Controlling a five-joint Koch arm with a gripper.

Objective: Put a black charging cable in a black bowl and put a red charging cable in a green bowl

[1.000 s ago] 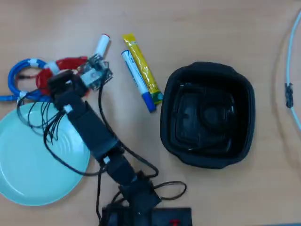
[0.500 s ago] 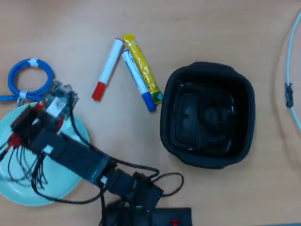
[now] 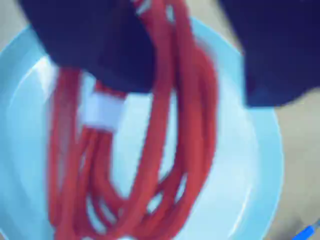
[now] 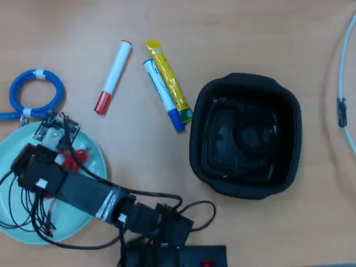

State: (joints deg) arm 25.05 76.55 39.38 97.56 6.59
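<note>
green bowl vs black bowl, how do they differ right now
The green bowl is a shallow, round, pale dish; the black bowl is a deep, rounded-square tub. The green bowl sits at the overhead view's left edge under the arm, with the red charging cable hanging over it from the gripper; the black bowl stands clear at the right. Both rest on the wooden table.

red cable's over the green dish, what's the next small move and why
Probably open the gripper and let go: in the wrist view the red charging cable hangs from the jaws directly above the green bowl, so it should drop inside. Whether it touches the dish yet is unclear.
</note>
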